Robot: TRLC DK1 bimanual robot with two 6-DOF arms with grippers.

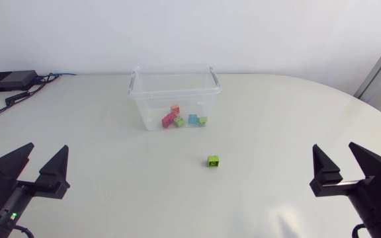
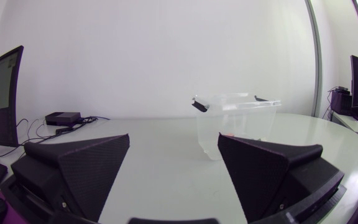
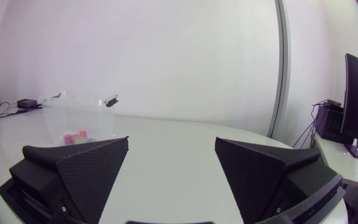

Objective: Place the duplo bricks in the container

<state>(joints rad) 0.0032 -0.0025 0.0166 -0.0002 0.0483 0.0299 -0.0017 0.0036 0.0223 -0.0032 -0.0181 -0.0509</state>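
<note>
Your left pincer (image 1: 46,151) and right pincer (image 1: 335,147) both stand wide and hold nothing, one at each near corner of the worktop (image 1: 111,172).

One green brick (image 1: 213,160) lies loose on the worktop, near the front wall of the clear container (image 1: 152,109) but apart from it, and somewhat closer to your right arm. The other bricks (image 1: 177,119) already lie clustered on the container floor.

Likely hazards:
- The brick is small against the broad wedge fingers. If you close off-centre, one finger would probably meet it first and slide it across the smooth worktop instead of clamping it.
- If you grip high on its top, it may twist out during the lift.
- The container walls are transparent and their height is hard to judge, so a low carry could strike the rim, shift the tub or knock the brick free.
- If you release over the rim rather than inside it, the brick may bounce back out.

The loose brick is lime green, short and blocky, and lies on its side with its hollow underside facing you. Those in the container are red, orange, green and blue.
</note>
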